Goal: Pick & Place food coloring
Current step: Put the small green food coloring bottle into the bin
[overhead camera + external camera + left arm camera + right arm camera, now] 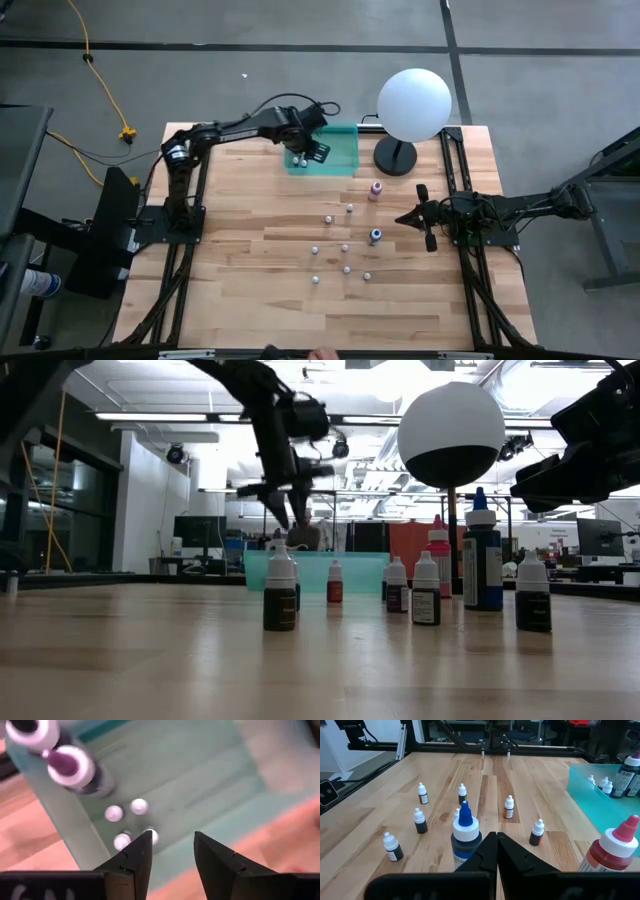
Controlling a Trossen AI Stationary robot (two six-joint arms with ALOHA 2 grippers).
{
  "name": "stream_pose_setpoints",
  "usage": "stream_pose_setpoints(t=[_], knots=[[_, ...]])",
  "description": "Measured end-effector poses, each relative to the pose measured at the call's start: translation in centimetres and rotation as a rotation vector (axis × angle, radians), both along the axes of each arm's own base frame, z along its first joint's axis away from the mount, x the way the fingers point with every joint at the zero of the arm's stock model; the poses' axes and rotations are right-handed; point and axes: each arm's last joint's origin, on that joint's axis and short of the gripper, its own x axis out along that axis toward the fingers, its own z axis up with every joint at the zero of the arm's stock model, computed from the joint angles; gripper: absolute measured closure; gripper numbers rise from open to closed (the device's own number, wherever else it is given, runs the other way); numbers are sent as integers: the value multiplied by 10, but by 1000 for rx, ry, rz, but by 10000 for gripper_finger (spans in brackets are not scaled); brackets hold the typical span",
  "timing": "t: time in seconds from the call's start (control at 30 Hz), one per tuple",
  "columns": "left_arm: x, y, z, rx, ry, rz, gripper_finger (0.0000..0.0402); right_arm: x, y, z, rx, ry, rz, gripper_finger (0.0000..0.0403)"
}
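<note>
Food coloring (pixel 346 248): tiny white-capped dark bottles scattered on wood, several in teal tray (pixel 340 150) | left gripper (pixel 170 851) above tray, fingers spread, empty | right gripper (pixel 496 851) pressed together.

A translucent teal tray (pixel 340 150) sits on the pale striped wood table (pixel 250 290) beside a white globe lamp (pixel 413 103) on a black base, with white-capped dark small bottles (pixel 347 269), a blue-tipped bottle (pixel 465 839) and a pink-capped bottle (pixel 376 189).
</note>
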Motion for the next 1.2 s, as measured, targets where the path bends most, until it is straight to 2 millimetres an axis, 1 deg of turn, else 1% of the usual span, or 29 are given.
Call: stream_pose_setpoints(t=[0.13, 0.23, 0.3, 0.37, 0.47, 0.67, 0.83, 0.93, 1.03, 1.13, 1.2], knots=[[-7, -15, 28, 34, -53, -147, 263, 0, 0, 0, 0, 0, 0, 402], [-13, -32, 51, 95, -88, -283, 263, 0, 0, 0, 0, 0, 0, 402], [-19, -44, 63, 126, -108, -362, 263, 0, 0, 0, 0, 0, -1, 402], [-25, -58, 71, 163, -150, -437, 263, 0, 0, 0, 0, 0, 0, 402], [-42, -82, 74, 186, -246, -557, 263, 0, 0, 0, 0, 0, 0, 402], [-83, -130, 61, 203, -540, -830, 263, 0, 0, 0, 0, 1, 0, 402], [-116, -156, 46, 211, -671, -941, 263, 0, 0, 0, 0, 2, 0, 402], [-137, -166, 35, 232, -719, -971, 263, 0, 0, 0, 0, 1, 0, 402], [-156, -172, 25, 241, -764, -968, 263, 0, 0, 0, 0, 1, 0, 402], [-170, -175, 18, 231, -773, -936, 263, 0, 0, 0, 0, 1, -1, 402], [-176, -176, 14, 211, -772, -925, 263, 0, 0, 0, 0, 1, 0, 402]])
